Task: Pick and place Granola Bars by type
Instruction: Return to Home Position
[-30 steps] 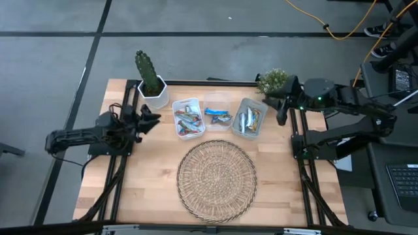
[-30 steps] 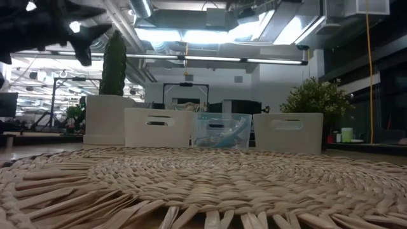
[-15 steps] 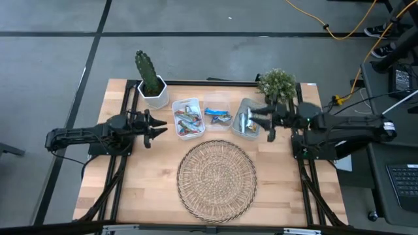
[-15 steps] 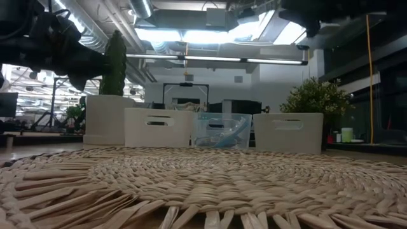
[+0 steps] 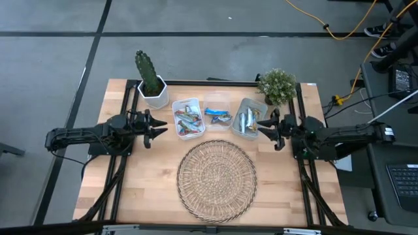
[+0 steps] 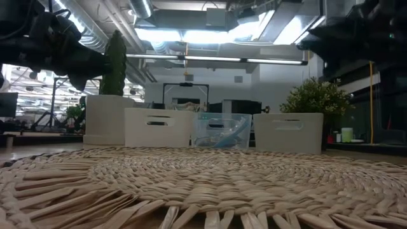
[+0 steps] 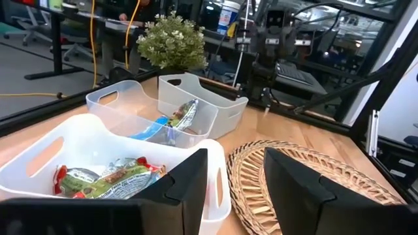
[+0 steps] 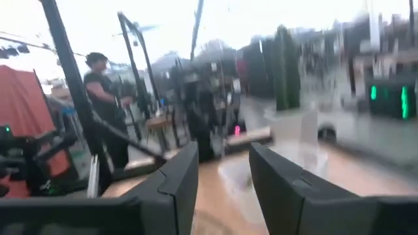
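Both released, fingers apart, gripping nothing: left pincer (image 5: 160,129) well above the surface (image 5: 144,189), just short of the white tub (image 5: 175,108); right pincer (image 5: 263,126) just beside the gray tub (image 5: 255,102). Between the pincers, bars (image 5: 188,122) in three tubs: red-green in white, blue in the clear tub (image 5: 217,99), silvery-yellow in gray. Woven mat (image 5: 216,180) also between the pincers, beside the tubs. Cactus (image 5: 149,72) beyond the left pincer, plant (image 5: 277,83) beyond the right.

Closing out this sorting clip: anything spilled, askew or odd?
Nothing stands out. The granola bars lie inside the three tubs, the woven mat sits flat, and the left gripper and right gripper hang open.
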